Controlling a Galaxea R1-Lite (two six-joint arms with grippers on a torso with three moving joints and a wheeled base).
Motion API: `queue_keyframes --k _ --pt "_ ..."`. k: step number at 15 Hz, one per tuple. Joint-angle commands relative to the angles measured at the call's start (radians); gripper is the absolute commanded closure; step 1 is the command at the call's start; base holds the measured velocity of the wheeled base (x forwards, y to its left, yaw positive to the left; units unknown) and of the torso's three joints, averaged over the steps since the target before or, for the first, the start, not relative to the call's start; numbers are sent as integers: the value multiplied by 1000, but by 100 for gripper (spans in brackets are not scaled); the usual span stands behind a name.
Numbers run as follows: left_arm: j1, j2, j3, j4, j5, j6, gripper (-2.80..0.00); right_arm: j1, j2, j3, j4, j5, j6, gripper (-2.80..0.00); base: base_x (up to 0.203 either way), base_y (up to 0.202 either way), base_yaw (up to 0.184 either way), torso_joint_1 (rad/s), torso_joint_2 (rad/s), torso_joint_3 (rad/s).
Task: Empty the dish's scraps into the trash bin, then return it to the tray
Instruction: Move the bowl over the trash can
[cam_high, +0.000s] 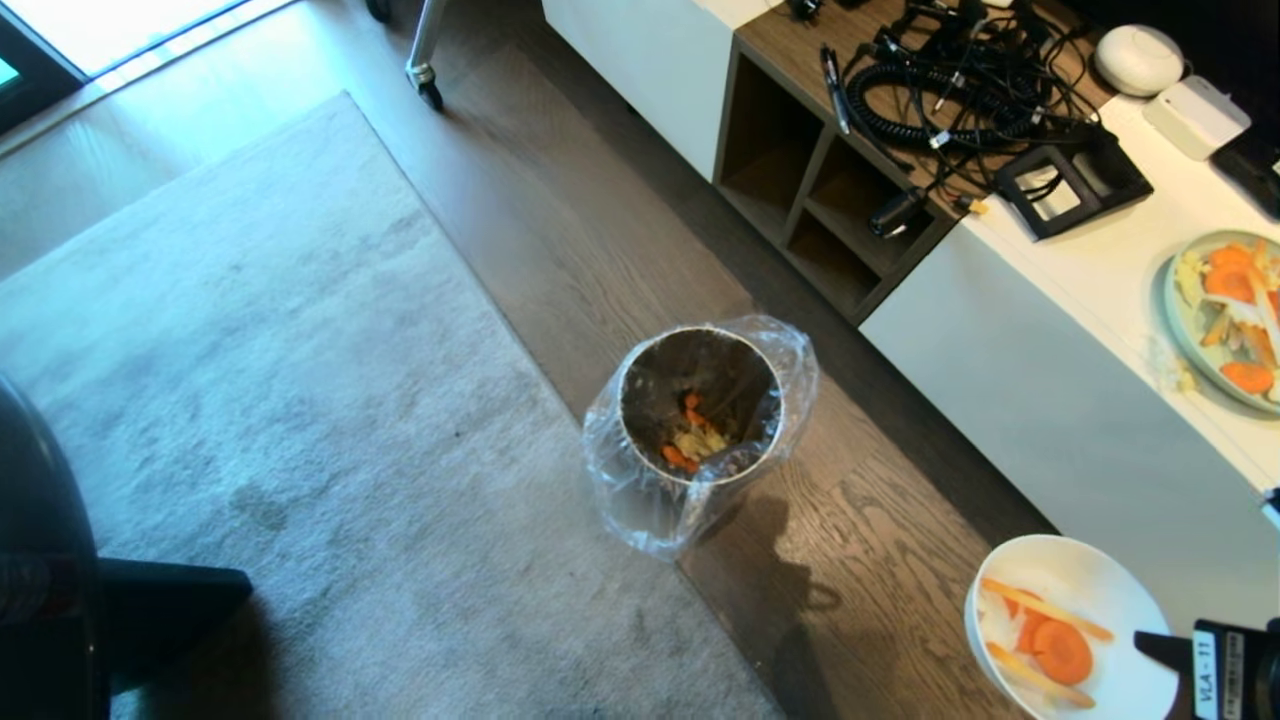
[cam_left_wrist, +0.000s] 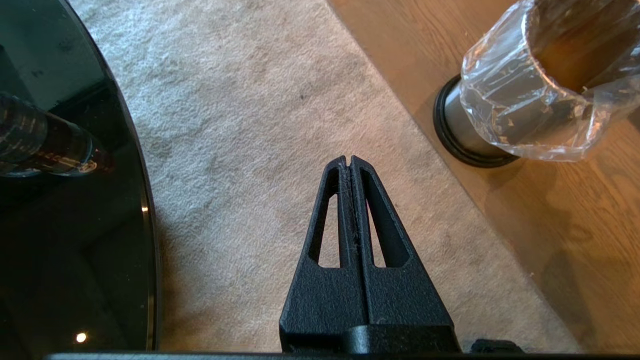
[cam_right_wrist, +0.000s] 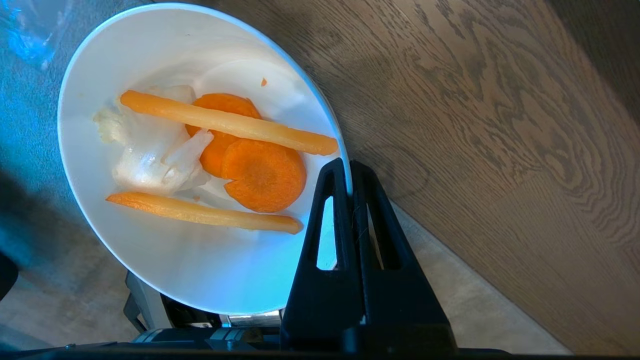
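The right gripper (cam_right_wrist: 350, 167) is clamped on the rim of the white bowl (cam_right_wrist: 200, 270), one finger inside the wall and one outside, holding it up over the wooden floor (cam_right_wrist: 500, 150) at the lower right of the head view. The bowl sits roughly level, and its scraps (cam_right_wrist: 220, 155) are still inside: two long orange strips, a couple of round carrot slices overlapping between them, and a clump of pale whitish peel on the side away from the gripper.

Well apart from the bowl, further out on the floor, stands the trash bin (cam_high: 700, 410), a small round metal can with a clear plastic liner (cam_high: 640, 500) folded over its rim and hanging crinkled down the outside. It stands right at the edge of the grey rug (cam_high: 250, 400). At its bottom lies a small heap of orange and yellowish pieces (cam_high: 695, 440).

The left gripper (cam_left_wrist: 350, 162) hangs over the rug with its fingers pressed together and nothing between them, near the curved edge of a glossy black tabletop (cam_left_wrist: 75, 225).

Along the right runs a white cabinet (cam_high: 1050, 400). On it rests a pale green plate (cam_high: 1185, 330) heaped with carrot slices and pale peelings, and beyond that a tangle of black cables (cam_high: 950, 90).
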Motion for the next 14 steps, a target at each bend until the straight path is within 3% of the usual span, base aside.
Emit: queue_keyframes --k 1,8,14 --pt "0 0 0 0 1 0 0 1 -2 -2 1 -1 3 0 0 0 0 4 1 -190" --pt "0 0 0 0 1 1 0 1 -2 -9 0 -3 1 0 0 0 0 2 1 -99" --pt "0 0 0 0 1 1 0 2 122 -156 -18 -4 -48 0 0 0 0 0 0 0"
